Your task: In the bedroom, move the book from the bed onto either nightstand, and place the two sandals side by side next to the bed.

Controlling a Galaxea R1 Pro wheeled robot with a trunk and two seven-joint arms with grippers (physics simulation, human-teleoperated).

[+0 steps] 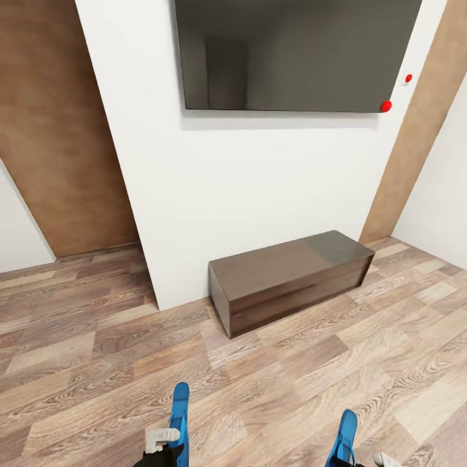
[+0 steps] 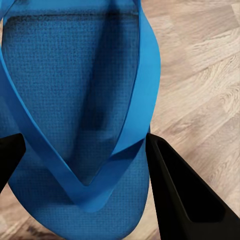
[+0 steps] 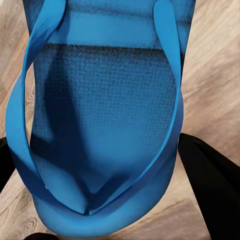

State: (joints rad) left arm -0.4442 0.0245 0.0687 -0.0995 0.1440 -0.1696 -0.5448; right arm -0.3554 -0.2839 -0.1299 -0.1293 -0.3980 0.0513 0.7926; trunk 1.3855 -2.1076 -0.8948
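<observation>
Down at the bottom edge of the head view, roughly 7 and 5 o'clock, both blue flip-flops are already up off the wooden floor (image 1: 97,363): the left sandal (image 1: 179,415) in the left pincer (image 1: 170,447), the right sandal (image 1: 345,436) in the right pincer (image 1: 353,462). Each pincer looks clamped across the toe end of its sandal, black fingers (image 2: 180,195) pressing either side of the sole near where the thong strap (image 2: 145,90) meets the footbed. Same story on the right, fingers (image 3: 210,185) hugging the sole edges.

Handling-wise I'd guess these are light, foamy and a bit floppy, so the far heel end probably sags or wobbles while the base rolls. Textured footbed looks grippy, not slick, and nothing fragile here. Squeezing the sole edges near the toe seems fine; the thin straps would be a worse bet, they'd just bend.

Ahead at 12 o'clock there's a long low dark cabinet (image 1: 292,279) against a white wall (image 1: 214,194) under a wall TV (image 1: 292,52), so my guess is the robot needs to turn.
</observation>
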